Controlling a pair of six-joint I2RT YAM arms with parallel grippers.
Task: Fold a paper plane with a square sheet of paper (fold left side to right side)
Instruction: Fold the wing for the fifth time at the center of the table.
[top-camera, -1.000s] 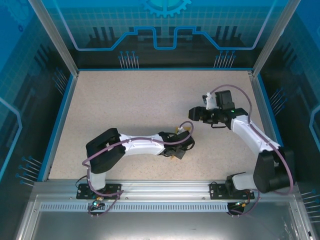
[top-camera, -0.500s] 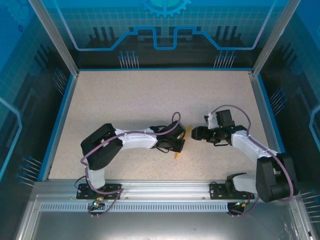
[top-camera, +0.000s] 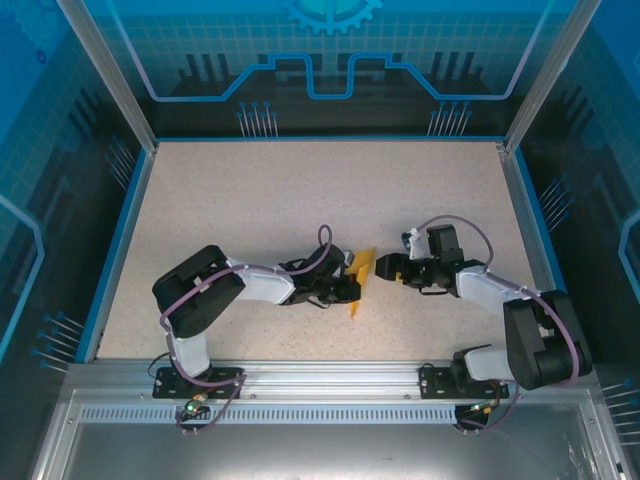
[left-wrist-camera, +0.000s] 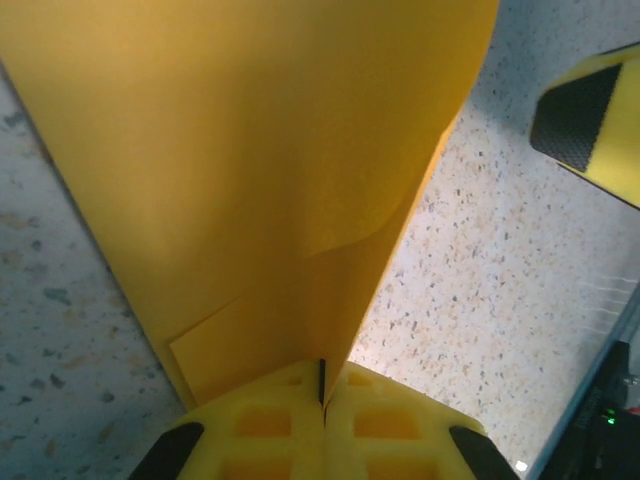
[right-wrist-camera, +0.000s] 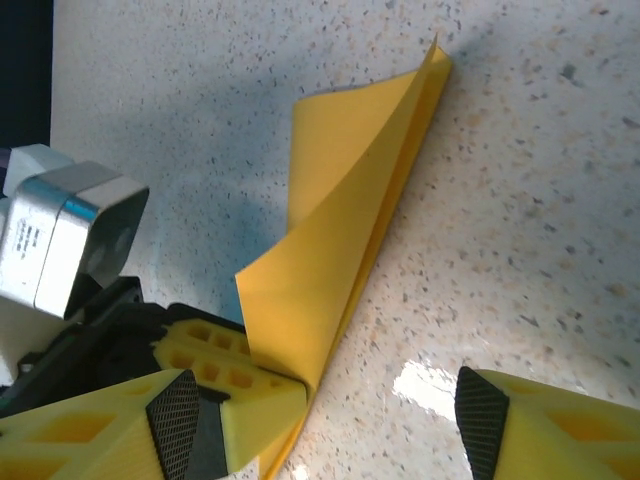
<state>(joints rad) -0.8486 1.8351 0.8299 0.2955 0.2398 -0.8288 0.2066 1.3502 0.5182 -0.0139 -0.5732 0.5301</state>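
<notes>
The square sheet of paper is folded into a narrow orange-yellow paper plane (top-camera: 363, 272) with a sharp tip, standing on edge near the table's middle. My left gripper (top-camera: 349, 291) is shut on its near end. In the left wrist view the yellow jaws (left-wrist-camera: 322, 385) pinch the paper (left-wrist-camera: 250, 150), which fans out ahead. My right gripper (top-camera: 385, 268) faces it from the right, open. In the right wrist view its fingers (right-wrist-camera: 330, 425) straddle the plane's (right-wrist-camera: 340, 220) held end, with the left gripper's fingertips (right-wrist-camera: 235, 385) between them. The right gripper grips nothing.
The speckled tabletop (top-camera: 260, 200) is bordered by a blue rim and transparent blue walls (top-camera: 330, 60). The left wrist's camera housing (right-wrist-camera: 70, 240) sits close to my right gripper's left finger. One right finger (left-wrist-camera: 590, 120) shows at the edge of the left wrist view.
My right arm has swung from the back right down to the paper at the centre. The left gripper has stayed in nearly the same spot, still pinching the paper.
</notes>
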